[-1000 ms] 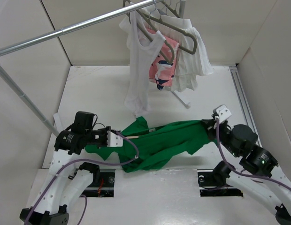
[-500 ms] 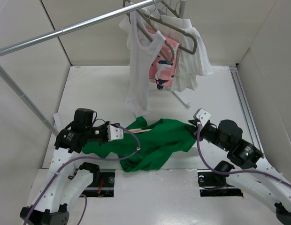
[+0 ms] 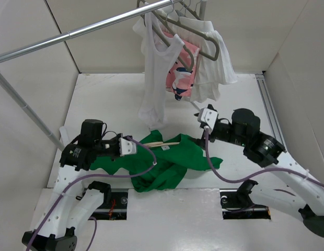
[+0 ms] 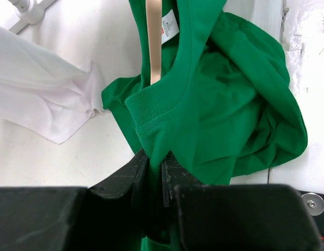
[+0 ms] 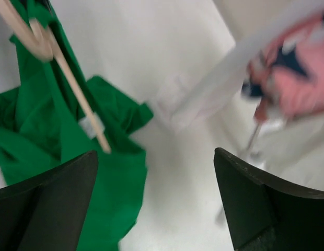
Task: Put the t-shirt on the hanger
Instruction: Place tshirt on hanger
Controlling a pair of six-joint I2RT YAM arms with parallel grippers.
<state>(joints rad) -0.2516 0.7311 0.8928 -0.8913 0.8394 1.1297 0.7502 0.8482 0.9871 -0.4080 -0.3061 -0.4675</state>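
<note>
Hanger [image 4: 153, 47] end hidden inside t-shirt [image 4: 224, 104] collar, other end cut off; right wrist view blurred.

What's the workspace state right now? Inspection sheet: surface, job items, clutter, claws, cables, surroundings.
Surface: white table, arm bases at its near edge.
Job's things: green t-shirt crumpled in a heap; cream hanger arm lies in its neck opening beside the white label; shirt not hung.
Clutter: white tank top and pink patterned garment hang on grey-brown hangers.
Claws: left claw shut on the t-shirt's collar rib; right claw open, holding nothing.
Cables: left arm's purple cable loops over the t-shirt; right arm's purple cable sags beside it.
Surroundings: metal clothes rail, white panel walls.
</note>
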